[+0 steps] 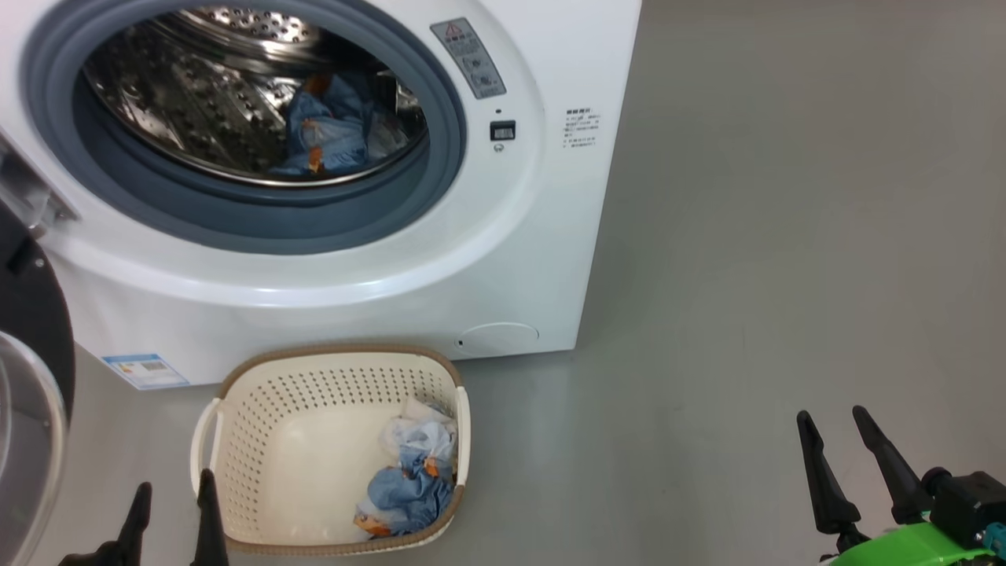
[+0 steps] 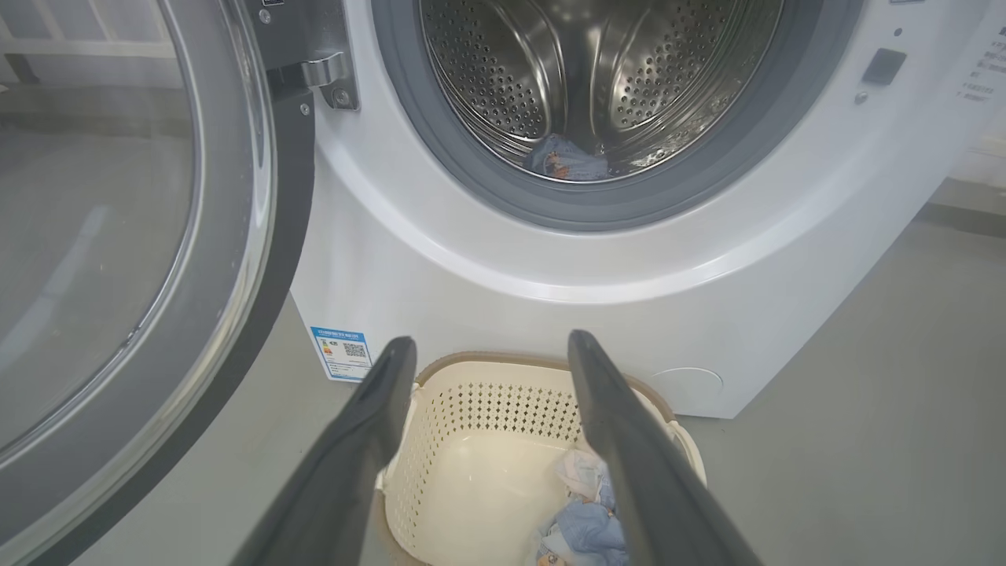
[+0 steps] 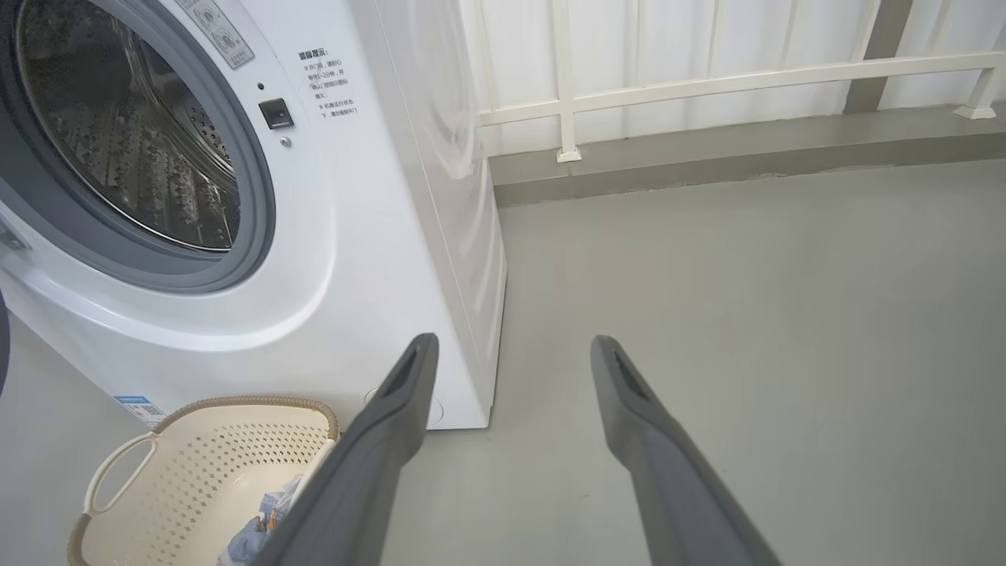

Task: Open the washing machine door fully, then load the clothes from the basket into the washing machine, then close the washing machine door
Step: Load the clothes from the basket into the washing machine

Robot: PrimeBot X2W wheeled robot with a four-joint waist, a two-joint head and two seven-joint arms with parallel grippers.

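The white washing machine [image 1: 503,236] stands with its door [image 1: 31,377] swung wide open at the left; the door's black rim and glass [image 2: 118,236] take up the left of the left wrist view. Light blue clothes [image 1: 326,134] lie in the steel drum. More blue and white clothes [image 1: 413,479] sit in the right corner of the cream basket [image 1: 259,440] on the floor before the machine. My left gripper [image 1: 174,489] hangs open just left of the basket's near edge, holding nothing. My right gripper [image 1: 833,420] is open over bare floor, far to the right.
Grey floor [image 1: 786,236] stretches to the right of the machine. A white railing [image 3: 707,79] and a low kerb run along the far wall in the right wrist view. A blue label sticker [image 1: 145,371] marks the machine's lower left front.
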